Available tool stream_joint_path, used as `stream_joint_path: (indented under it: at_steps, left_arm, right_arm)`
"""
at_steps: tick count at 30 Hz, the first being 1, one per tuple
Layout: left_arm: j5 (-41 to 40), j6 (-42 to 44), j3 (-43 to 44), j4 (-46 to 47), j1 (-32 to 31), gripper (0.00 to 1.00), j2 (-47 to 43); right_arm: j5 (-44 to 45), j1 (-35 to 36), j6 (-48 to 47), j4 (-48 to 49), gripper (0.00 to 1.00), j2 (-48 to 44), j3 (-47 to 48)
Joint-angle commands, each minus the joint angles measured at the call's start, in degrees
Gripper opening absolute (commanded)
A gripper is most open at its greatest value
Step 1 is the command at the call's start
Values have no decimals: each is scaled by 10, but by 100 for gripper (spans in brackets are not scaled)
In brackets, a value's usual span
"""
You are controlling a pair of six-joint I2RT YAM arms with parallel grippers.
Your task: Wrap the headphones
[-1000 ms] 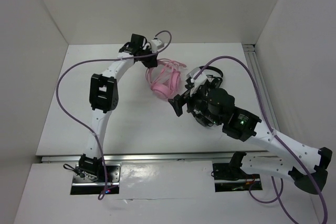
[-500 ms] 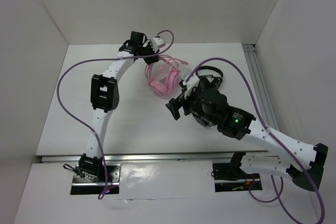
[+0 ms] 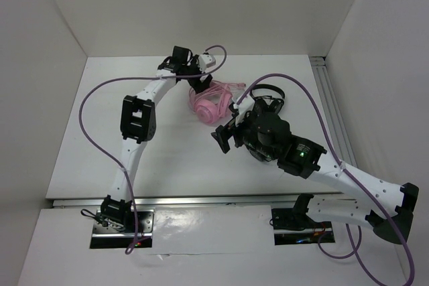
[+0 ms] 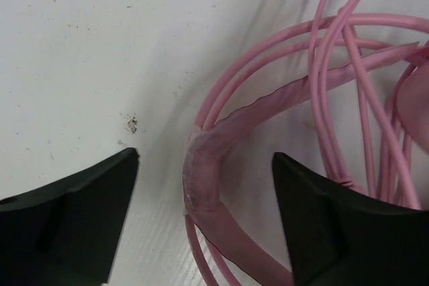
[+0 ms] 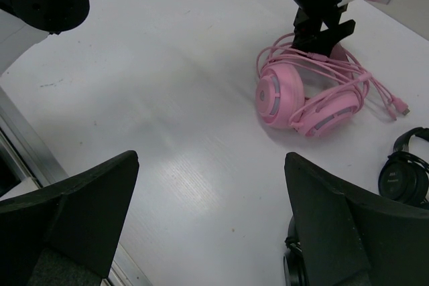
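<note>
The pink headphones [image 3: 212, 102] lie on the white table at the back centre, earcups side by side [image 5: 305, 96] and the thin pink cable looped over the headband [image 4: 348, 65]. My left gripper [image 3: 200, 83] hangs over their far end and is open. In the left wrist view the padded headband [image 4: 213, 149] runs between its two black fingers [image 4: 74, 212] without touching them. My right gripper [image 5: 211, 165] is open and holds nothing. It hovers over bare table in front of the headphones, well apart from them.
A small black headset [image 3: 266, 92] lies right of the pink one, also seen at the right edge of the right wrist view [image 5: 403, 176]. Part of another black headset [image 5: 295, 269] shows by the right finger. White walls enclose the table; a metal rail [image 3: 201, 200] runs along the near edge.
My left gripper has gone from shut to open and shifted slightly right over the headband. The right arm swung a little left early on, then stayed still.
</note>
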Motion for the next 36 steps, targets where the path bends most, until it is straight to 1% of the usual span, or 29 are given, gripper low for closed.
stream_joint_path:
  at_steps: [1,5,8,9,12,13,15,17,18,19,20,21,22,23,24,25,26,27,28,29,30,31,32,33,35,36]
  left_arm:
    - [11,-11,21,26,-13,100,0]
    - [4,-33,16,40,-13,100,-21]
    - [-24,-53,-43,94,-13,100,-77]
    - [-49,-53,-78,110,-13,100,-110]
    - [-95,-67,-124,161,-13,100,-148]
    - [-131,-72,-129,168,-13,100,-165]
    - [-174,-78,-142,191,-13,100,-181]
    - [-251,-88,-177,215,-13,100,-217]
    - [-287,-111,-190,232,-13,100,-233]
    - [-359,-128,-199,250,-13,100,-248]
    - [-403,-150,-199,250,-13,100,-262]
    - [-446,-211,-189,236,-13,100,-292]
    - [-501,-249,-155,169,-13,100,-309]
    - [-508,-289,-133,117,-2,100,-326]
    - [-508,-374,-111,62,3,100,-372]
    - [-495,-410,-98,12,3,100,-402]
    - [-456,-435,-110,-48,10,100,-439]
    - [-436,-461,-133,-62,10,100,-482]
    - [-420,-470,-210,-62,10,100,-581]
    - [-412,-477,-256,-62,-2,100,-634]
    - [-412,-478,-299,-51,-23,100,-687]
    - [-412,-478,-336,-45,-29,100,-737]
    - [-412,-478,-403,-45,-29,100,-785]
    - [-403,-483,-431,-54,-35,100,-876]
    - [-403,-490,-501,-92,-35,100,-960]
    - [-409,-490,-519,-106,-35,100,-1037]
  right_arm:
    - [-5,5,-5,6,97,-6,6]
    - [-5,5,-5,6,97,-12,6]
    - [-5,5,-5,11,97,-12,6]
    - [-5,5,-5,11,97,-12,6]
    - [-5,5,-5,17,98,-12,6]
    - [-5,5,-5,17,98,-12,6]
    - [-5,5,0,17,98,-12,12]
    - [5,5,0,17,98,-12,25]
    - [14,5,0,11,98,-12,31]
    - [25,5,8,11,100,-12,39]
    - [50,10,15,-8,100,-12,60]
    - [60,10,20,-18,100,-12,72]
    - [96,10,29,-41,100,-19,100]
    - [114,10,51,-57,100,-26,116]
    - [129,10,62,-75,100,-32,132]
    - [146,10,72,-96,100,-38,149]
    - [180,10,85,-143,100,-46,189]
    - [195,10,100,-168,100,-46,211]
    - [210,10,106,-195,100,-46,233]
    - [239,10,114,-246,100,-46,276]
    - [249,10,119,-264,100,-46,292]
    - [256,10,119,-282,100,-53,307]
    - [265,10,119,-297,100,-61,320]
    - [265,10,125,-319,100,-61,338]
    - [260,5,130,-337,100,-83,352]
    - [255,5,130,-351,100,-89,360]
